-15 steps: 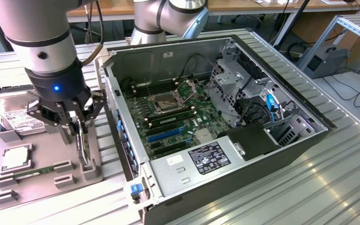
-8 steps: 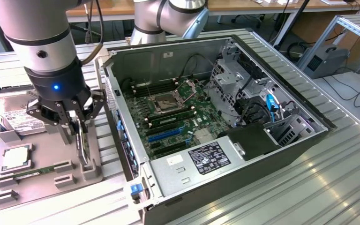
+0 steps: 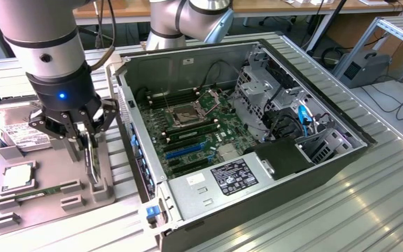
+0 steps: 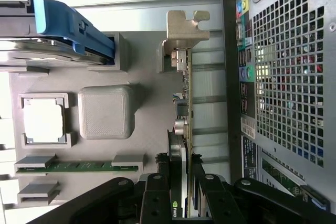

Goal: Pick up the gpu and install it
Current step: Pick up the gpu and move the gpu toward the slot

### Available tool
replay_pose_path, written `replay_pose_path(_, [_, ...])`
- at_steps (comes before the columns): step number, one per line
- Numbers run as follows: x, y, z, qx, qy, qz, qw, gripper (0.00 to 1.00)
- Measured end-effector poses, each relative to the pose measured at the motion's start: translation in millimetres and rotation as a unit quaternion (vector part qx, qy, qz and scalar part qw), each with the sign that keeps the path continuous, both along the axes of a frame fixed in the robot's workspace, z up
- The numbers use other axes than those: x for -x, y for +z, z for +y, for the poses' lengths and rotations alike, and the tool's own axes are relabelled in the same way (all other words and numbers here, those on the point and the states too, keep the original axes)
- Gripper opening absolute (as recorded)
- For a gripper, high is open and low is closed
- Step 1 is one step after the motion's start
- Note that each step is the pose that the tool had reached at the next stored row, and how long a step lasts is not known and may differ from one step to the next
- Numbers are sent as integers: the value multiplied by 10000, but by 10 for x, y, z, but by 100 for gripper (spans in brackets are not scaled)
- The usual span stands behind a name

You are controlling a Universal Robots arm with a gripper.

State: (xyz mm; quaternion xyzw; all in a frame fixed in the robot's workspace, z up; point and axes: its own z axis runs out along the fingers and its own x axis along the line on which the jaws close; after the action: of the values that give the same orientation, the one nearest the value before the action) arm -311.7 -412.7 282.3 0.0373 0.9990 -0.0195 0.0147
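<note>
We identify the items in order of size.

1. The open computer case (image 3: 152,68) lies on its side on the ribbed metal table (image 3: 369,199), with its motherboard (image 3: 194,131) exposed. No card stands in the expansion slots that we can see.
2. The robot arm (image 3: 40,42) stands over the grey fixture tray (image 3: 51,173), which sits just beside the case on the exterior view's left.
3. The gripper (image 3: 86,139) points straight down at the tray edge nearest the case. In the wrist view its 2 black fingers (image 4: 160,182) stand 1 on each side of the gpu (image 4: 186,98) and press against its faces: the gripper is clenched on the gpu.
4. The gpu stands upright on its long edge at its slot in the tray, between the tray's raised grey block (image 4: 105,111) and the case's perforated rear panel (image 4: 283,77). Its silver end bracket (image 4: 185,27) is at the end far from the fingers. We cannot tell whether the card rests in the slot or is raised clear of it.
5. The hard drive (image 3: 12,131) lies at the tray's far end.
6. The processor (image 3: 18,177) sits in its square pocket.
7. The green memory stick (image 3: 40,192) stands on its long edge in its holders, just beside the processor.
</note>
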Motion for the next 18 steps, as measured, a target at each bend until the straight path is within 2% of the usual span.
replay_pose_path(18, [0,75,0,0,0,0,10000,27])
